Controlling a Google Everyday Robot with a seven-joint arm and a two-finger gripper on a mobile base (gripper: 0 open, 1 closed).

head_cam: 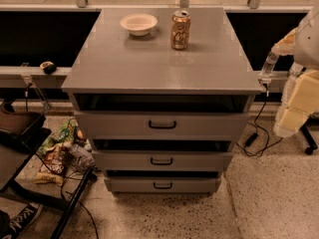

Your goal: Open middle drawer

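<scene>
Starting at the floor, the lowest drawer (162,184) sits nearest, its front narrow and its handle short.

Directly above it is the middle drawer (192,162), second of three in the grey cabinet (164,66). Its front is flat grey metal with a small black loop handle (161,161) at the centre. A dark horizontal gap runs along its upper edge. None of the drawer's inside is visible, so the drawer is judged closed, or very nearly so.

Above it, the top drawer (209,125) has a wider front and a longer black handle.

Task status: not begun, as far as can be seen. Nothing touches the middle handle. Approach, grasp and pull all remain.

The gripper (267,69) is at the right, just beside the front right corner of the cabinet top, well above the target handle and off to its side. The gripper is spread fully open. It appears to hold nothing.

Farthest back on the cabinet top stand a soda can (180,30) and a shallow bowl (138,23), near each other but apart.
</scene>
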